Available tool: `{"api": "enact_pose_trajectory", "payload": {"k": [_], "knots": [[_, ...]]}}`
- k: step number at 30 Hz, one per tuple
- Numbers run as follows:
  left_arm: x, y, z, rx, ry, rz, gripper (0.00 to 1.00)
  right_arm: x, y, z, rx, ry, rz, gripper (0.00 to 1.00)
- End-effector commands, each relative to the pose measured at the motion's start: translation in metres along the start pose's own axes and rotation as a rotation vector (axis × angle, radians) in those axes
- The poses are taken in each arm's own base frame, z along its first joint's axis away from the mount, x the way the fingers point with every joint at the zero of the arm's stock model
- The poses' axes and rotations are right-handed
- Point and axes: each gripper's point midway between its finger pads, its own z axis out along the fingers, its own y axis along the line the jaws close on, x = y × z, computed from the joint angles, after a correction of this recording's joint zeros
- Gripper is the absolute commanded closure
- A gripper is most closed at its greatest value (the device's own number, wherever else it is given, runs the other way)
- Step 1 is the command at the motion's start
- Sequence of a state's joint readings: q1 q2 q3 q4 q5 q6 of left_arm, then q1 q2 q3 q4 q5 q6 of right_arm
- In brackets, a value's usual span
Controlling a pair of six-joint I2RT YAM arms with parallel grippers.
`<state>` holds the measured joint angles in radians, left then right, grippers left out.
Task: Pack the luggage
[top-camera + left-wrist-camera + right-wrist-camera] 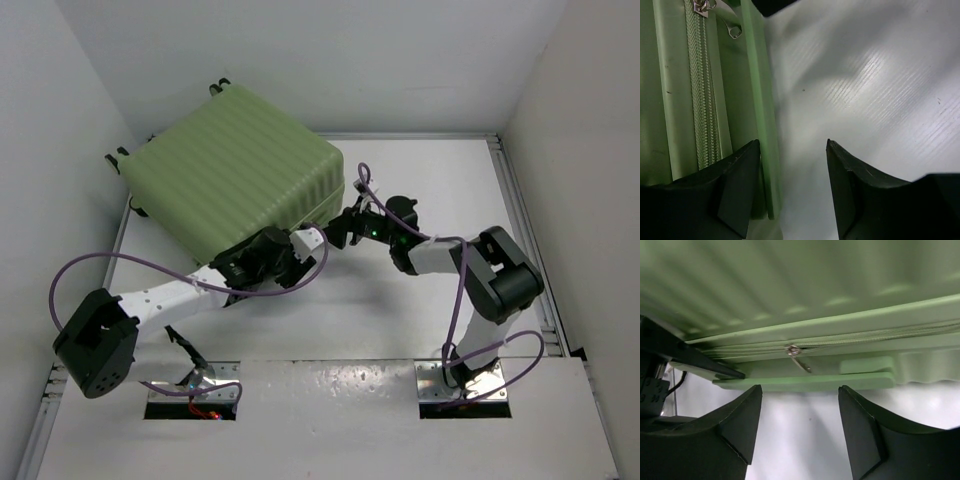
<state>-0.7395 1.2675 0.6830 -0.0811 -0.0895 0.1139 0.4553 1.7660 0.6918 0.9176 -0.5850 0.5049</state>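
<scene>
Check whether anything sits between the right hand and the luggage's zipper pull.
Nothing visible does. The right hand, open, faces the zipper pull on the luggage across bare table. A black part sits by the seam off to the left, outside that line.

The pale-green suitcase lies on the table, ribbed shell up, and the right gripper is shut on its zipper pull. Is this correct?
Not quite. The right gripper is open, not shut on the zipper pull: the right wrist view shows its jaws apart, the pull untouched beyond them. The pale-green suitcase does lie on the table, ribbed shell up.
</scene>
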Motion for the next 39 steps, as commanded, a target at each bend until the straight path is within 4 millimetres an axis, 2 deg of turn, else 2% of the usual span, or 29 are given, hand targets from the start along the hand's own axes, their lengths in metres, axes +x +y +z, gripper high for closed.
{"api": "enact_pose_trajectory", "payload": {"k": [1,3,10,19,28,39], "knots": [[0.04,0.013,0.003,-0.029,0.122,-0.043,0.4,-0.018,0.02,0.01,-0.09,-0.057,-0.075,0.37],[0.042,0.011,0.004,-0.019,0.129,-0.043,0.4,-0.014,0.024,0.014,-0.095,-0.05,-0.08,0.32],[0.038,0.011,0.004,-0.021,0.12,-0.053,0.4,-0.008,0.013,0.029,-0.04,-0.055,-0.096,0.33],[0.04,0.009,0.0,-0.015,0.109,-0.072,0.4,-0.018,0.001,0.046,0.017,-0.103,-0.136,0.34],[0.046,0.007,-0.002,-0.013,0.118,-0.071,0.4,-0.021,0.011,0.057,-0.03,-0.123,-0.161,0.33],[0.046,0.007,-0.004,-0.013,0.118,-0.071,0.4,-0.038,0.024,0.066,-0.067,-0.188,-0.209,0.36]]}}
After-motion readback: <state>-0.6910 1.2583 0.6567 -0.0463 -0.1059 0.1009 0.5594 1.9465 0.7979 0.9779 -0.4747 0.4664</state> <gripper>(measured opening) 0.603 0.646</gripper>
